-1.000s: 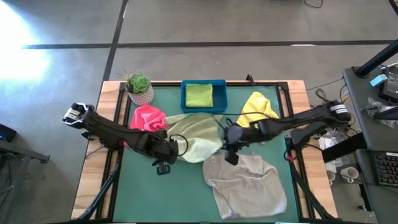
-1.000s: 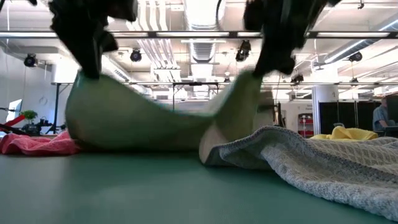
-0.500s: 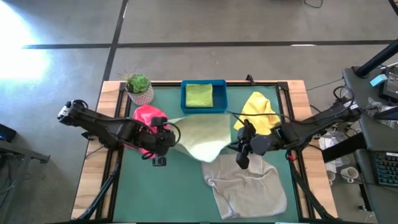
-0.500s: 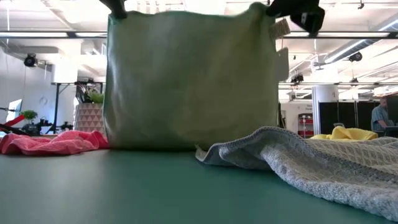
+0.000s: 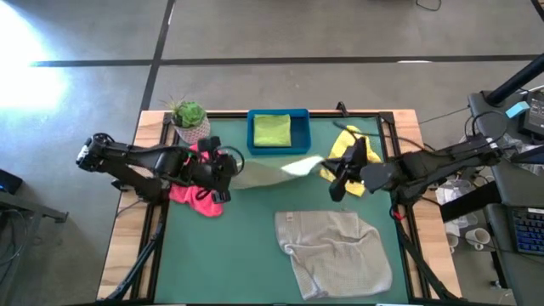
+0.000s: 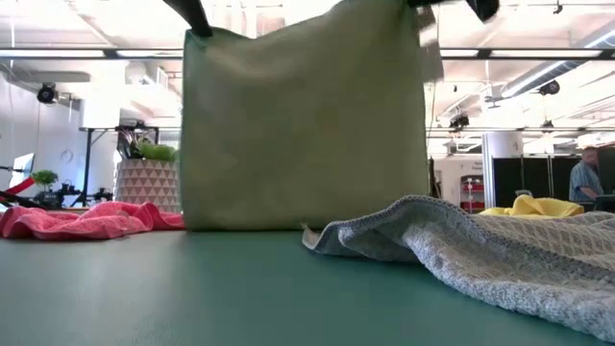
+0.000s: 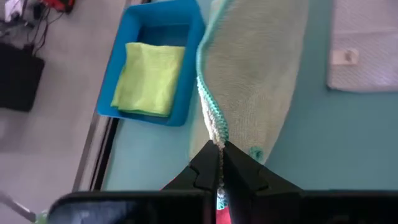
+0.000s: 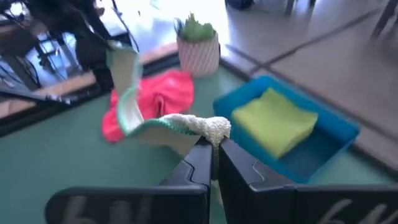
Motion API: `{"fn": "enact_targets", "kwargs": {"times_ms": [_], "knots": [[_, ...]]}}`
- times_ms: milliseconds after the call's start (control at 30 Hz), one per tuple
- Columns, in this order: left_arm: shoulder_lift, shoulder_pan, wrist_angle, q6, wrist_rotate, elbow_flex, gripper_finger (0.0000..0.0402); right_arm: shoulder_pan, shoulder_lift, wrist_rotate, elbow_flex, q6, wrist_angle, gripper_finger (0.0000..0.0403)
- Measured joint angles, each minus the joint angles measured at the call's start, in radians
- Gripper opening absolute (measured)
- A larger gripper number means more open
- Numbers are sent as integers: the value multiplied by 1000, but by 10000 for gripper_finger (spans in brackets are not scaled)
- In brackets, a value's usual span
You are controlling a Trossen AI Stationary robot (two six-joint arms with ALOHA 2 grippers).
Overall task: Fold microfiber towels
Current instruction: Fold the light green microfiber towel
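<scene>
At mid-frame the olive green towel (image 5: pixel 274 170) is held stretched above the table, one corner pinched by the left gripper (image 5: pixel 228 170) and one by the right gripper (image 5: pixel 338 174), so a slipped corner could collapse it onto the hot pink towel (image 5: pixel 197 174).

Right end effector (image 8: pixel 214 155): I see its two dark fingers pressed together on a corner of the olive green towel (image 8: pixel 186 126).
Olive green towel: from the pinch it stretches away to the other arm (image 8: pixel 99 28), well beyond.
Hot pink towel (image 8: pixel 155 99): crumpled on the green desk (image 8: pixel 56 162), beyond the held cloth.
Blue tray (image 8: pixel 323 140): near the fingertips, to one side, holding the folded lime green towel (image 8: pixel 277 121).
Potted plant (image 8: pixel 198 46): past the pink towel.
</scene>
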Motion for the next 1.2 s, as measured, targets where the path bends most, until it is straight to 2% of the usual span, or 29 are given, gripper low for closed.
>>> {"fn": "enact_targets", "kwargs": {"times_ms": [100,333,467,633,900,1100,1200], "knots": [[0,41,0,34,-2,30,0,-22,20,-1,96,-57,-47,9],[0,101,-1,163,-69,150,0,-60,119,16,293,-24,-332,9],[0,120,-1,223,-78,209,0,-90,175,66,384,-46,-372,9],[0,118,-37,228,-77,267,0,-76,230,72,500,-49,-393,9],[0,112,-108,256,-84,341,0,-52,286,92,591,-65,-417,8],[3,137,-103,403,-225,361,0,-95,304,146,627,-100,-487,8],[7,164,-97,462,-252,366,0,-126,304,148,638,-156,-493,8]]}}
